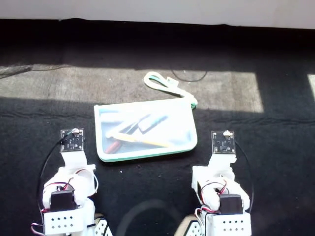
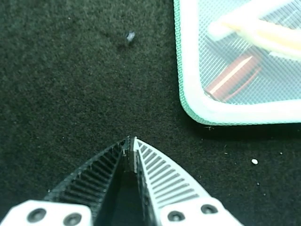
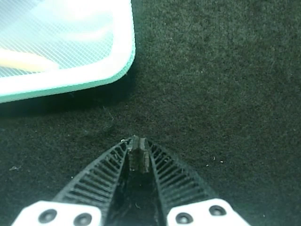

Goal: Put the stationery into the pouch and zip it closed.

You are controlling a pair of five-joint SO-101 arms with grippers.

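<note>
Both arms sit at the near edge of the black felt-covered counter (image 1: 157,196), one on each side of the single flat, translucent mesh pouch with a white and green border (image 1: 146,156), which lies flat just beyond them. The left pincer (image 2: 129,140) is pressed fully together, its ribbed tips meeting with nothing between them, poised over bare felt just beside the pouch's near corner (image 2: 188,70). The right pincer (image 3: 138,141) is likewise drawn tight, gripping nothing, near the opposite near corner (image 3: 123,47) and not touching it. Through the mesh I can make out one red pen (image 1: 114,146), one yellow stick (image 1: 145,141), one dark pen (image 1: 130,129) and one pale block (image 1: 152,120); a surer count I cannot give. One white and green strap (image 1: 165,84) loops away from the pouch's far corner.
</note>
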